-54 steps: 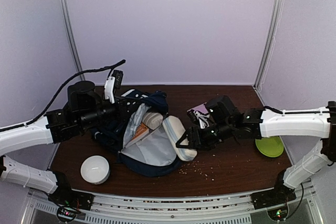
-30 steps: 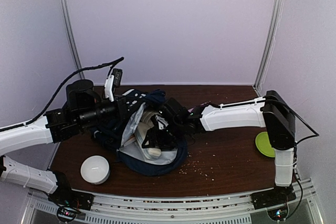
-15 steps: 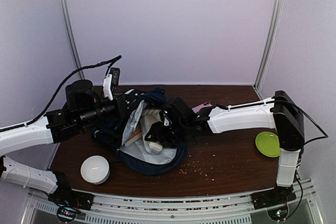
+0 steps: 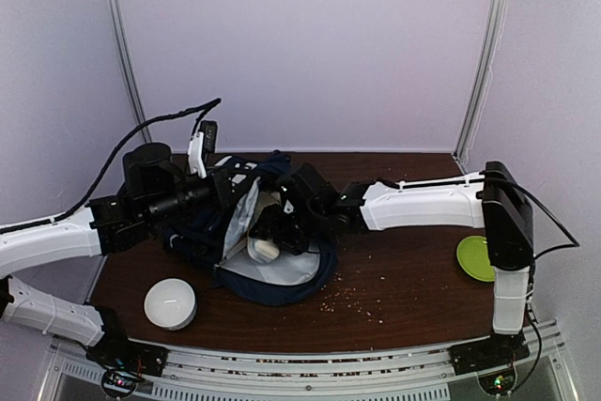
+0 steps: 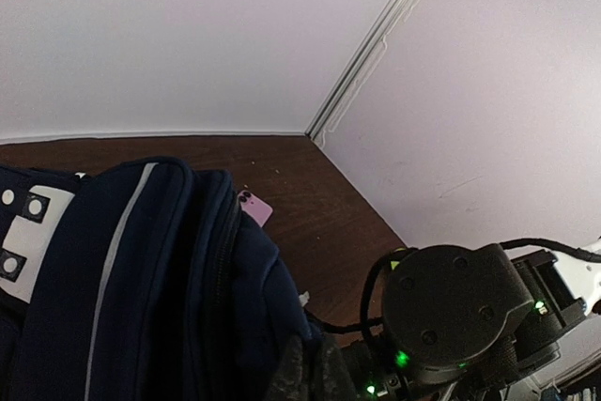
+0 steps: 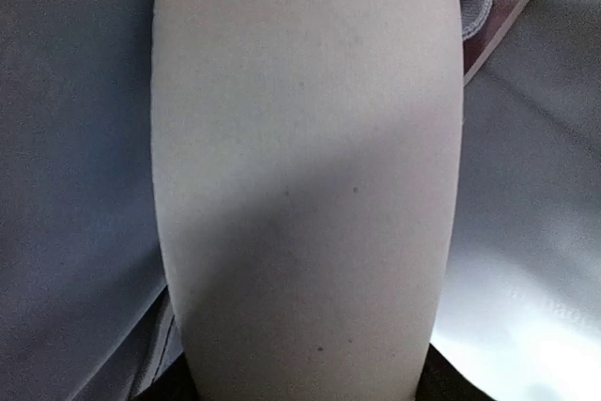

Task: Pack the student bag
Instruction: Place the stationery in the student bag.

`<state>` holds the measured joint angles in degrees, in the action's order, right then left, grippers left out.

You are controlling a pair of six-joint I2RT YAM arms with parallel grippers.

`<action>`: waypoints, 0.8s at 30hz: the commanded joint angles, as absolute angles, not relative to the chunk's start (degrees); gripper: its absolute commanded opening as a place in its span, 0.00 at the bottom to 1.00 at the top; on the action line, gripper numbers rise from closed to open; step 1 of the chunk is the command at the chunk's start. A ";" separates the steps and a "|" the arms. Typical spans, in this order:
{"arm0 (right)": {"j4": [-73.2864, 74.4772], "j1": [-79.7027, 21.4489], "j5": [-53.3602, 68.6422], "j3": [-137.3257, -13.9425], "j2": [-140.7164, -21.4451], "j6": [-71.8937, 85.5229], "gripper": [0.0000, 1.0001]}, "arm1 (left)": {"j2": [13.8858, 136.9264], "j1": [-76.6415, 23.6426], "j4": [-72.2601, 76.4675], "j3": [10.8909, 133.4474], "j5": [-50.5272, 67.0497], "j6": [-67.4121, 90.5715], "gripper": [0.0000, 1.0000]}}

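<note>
Deeper into the student bag (image 4: 282, 279) sits the right gripper (image 4: 272, 237) than a moment ago, jaws clamped round a white case (image 6: 305, 166) (grey lining (image 6: 75, 138) behind); left gripper (image 4: 225, 196) pinches the bag's navy rim; bag lies mid-table (image 4: 404, 288).

I'm seeing a white round tub (image 4: 170, 303) sitting front-left, a green plate (image 4: 476, 257) lying far right, crumbs (image 4: 352, 300) lying scattered between.
</note>
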<state>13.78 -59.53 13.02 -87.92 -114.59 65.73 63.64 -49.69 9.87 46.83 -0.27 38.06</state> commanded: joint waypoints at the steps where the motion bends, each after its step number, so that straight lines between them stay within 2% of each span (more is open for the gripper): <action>1: 13.82 -60.78 13.53 -93.83 -117.40 60.87 0.58 | 60.68 -49.83 19.69 50.00 2.36 38.55 0.00; 7: 13.24 -61.38 14.84 -96.95 -121.68 61.20 0.57 | 61.53 -49.83 21.91 50.14 4.40 39.97 0.00; 10: 17.39 -61.56 14.90 -101.13 -123.39 58.16 0.57 | 62.15 -49.83 21.23 51.23 4.85 39.51 0.00; 16: 16.26 -61.60 13.75 -96.25 -117.85 52.99 0.57 | 61.37 -49.84 20.13 51.85 4.02 38.33 0.00; 21: 21.67 -61.57 17.68 -103.12 -122.30 48.68 0.58 | 61.83 -49.83 21.05 52.35 5.39 39.15 0.00; 24: 21.45 -61.54 16.05 -104.68 -124.72 48.00 0.58 | 62.38 -49.83 21.42 52.95 6.86 40.29 0.00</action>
